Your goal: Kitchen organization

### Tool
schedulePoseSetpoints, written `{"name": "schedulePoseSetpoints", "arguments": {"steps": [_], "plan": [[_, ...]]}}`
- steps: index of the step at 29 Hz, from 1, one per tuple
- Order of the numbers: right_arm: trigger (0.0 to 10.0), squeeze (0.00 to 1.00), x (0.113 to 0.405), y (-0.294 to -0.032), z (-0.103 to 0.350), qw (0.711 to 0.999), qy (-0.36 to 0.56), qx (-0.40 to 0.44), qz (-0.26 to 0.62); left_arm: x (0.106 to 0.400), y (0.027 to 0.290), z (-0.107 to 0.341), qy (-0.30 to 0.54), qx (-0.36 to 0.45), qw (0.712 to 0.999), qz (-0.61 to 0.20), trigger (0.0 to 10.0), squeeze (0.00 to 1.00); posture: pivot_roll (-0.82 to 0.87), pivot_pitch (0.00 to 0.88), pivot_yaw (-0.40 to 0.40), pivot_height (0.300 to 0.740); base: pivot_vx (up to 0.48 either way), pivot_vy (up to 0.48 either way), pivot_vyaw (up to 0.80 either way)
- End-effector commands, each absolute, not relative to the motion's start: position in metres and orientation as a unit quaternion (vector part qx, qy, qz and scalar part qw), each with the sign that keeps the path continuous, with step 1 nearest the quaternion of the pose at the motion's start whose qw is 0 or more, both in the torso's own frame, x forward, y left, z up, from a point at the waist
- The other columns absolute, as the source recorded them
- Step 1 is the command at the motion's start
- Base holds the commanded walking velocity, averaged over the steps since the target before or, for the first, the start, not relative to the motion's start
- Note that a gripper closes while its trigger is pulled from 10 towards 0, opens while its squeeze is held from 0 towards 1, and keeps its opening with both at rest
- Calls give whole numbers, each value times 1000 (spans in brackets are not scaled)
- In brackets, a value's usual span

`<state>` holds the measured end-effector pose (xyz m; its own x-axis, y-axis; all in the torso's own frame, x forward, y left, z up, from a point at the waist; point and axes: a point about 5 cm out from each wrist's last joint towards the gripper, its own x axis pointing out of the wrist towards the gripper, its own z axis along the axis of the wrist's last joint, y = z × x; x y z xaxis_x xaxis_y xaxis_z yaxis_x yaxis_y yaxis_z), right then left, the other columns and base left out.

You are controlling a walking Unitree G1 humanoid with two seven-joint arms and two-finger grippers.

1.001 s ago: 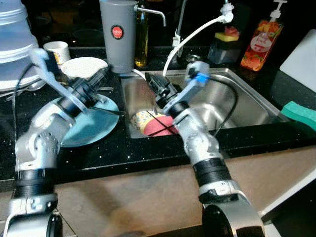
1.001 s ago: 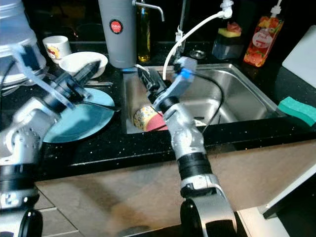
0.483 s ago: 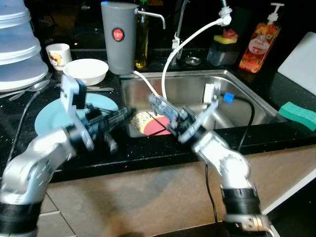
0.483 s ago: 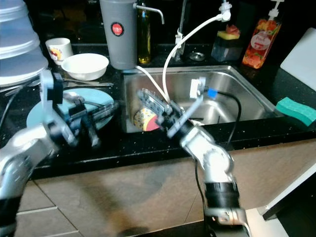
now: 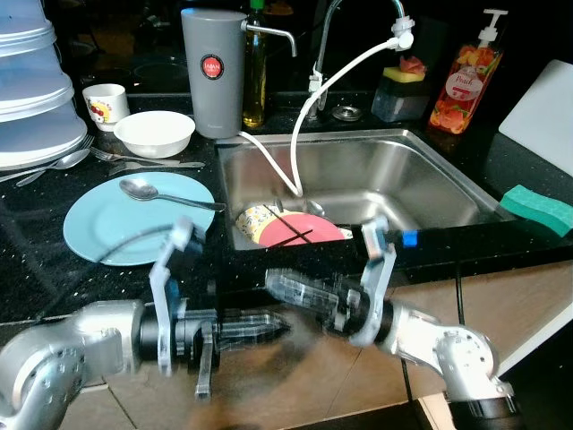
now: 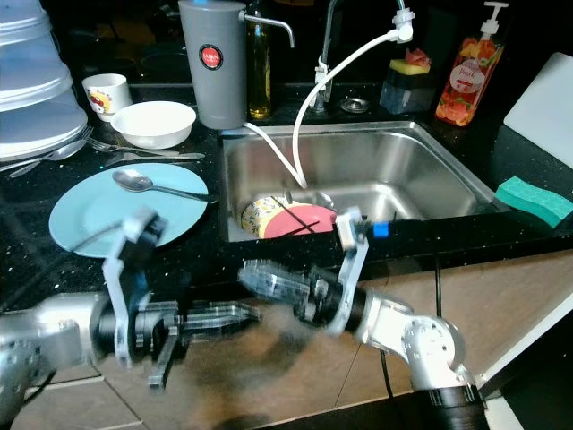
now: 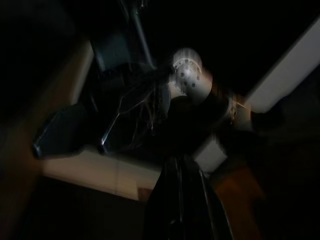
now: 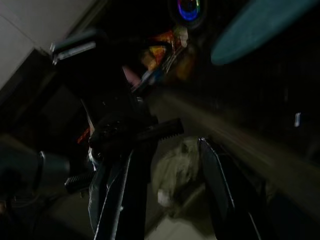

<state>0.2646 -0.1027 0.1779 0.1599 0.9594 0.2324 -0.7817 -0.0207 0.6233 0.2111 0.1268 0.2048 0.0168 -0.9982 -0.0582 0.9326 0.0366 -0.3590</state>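
Observation:
Both arms are in front of the counter, a little above the height of its top, and are blurred. My left gripper [image 5: 269,328] points right with its fingers together and nothing in them. Just above it, my right gripper [image 5: 279,285] points left; its fingers [image 8: 217,182] stand apart and empty. On the black counter lies a light blue plate [image 5: 107,233] with a spoon [image 5: 148,190] on it. A white bowl [image 5: 154,132] and a small cup [image 5: 107,97] stand behind it. In the steel sink [image 5: 403,179] lie a pink plate [image 5: 304,233] with dark sticks across it and a patterned bowl [image 5: 255,219].
Forks and spoons [image 5: 143,162] lie by the bowl. A grey jug [image 5: 213,72], stacked plastic tubs [image 5: 31,90], an orange soap bottle [image 5: 458,85] and a sponge holder [image 5: 401,85] line the back. A white hose [image 5: 331,81] hangs into the sink. A green sponge [image 5: 535,208] lies at the right.
Both arms have drawn back and down from over the blue plate and the sink to in front of the counter edge. The plate and spoon now lie uncovered.

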Motion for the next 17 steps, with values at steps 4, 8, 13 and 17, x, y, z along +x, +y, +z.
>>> {"name": "schedulePoseSetpoints", "arguments": {"steps": [4,8,13,17], "plan": [[10000,0,258,-105,151,687,195,327,619,202,129,175,244,-66,704,-664,10000,0,67,100,-49,740,0,0,0],[10000,0,251,-109,116,702,262,309,585,195,139,134,348,4,716,-606,10000,0,65,100,-46,740,0,0,0],[10000,0,246,-113,60,741,372,229,511,207,147,80,414,28,794,-444,10000,0,61,102,-42,740,0,0,0],[10000,0,246,-115,32,767,420,183,449,208,156,51,453,31,819,-351,10000,0,61,103,-44,740,0,0,0]]}}
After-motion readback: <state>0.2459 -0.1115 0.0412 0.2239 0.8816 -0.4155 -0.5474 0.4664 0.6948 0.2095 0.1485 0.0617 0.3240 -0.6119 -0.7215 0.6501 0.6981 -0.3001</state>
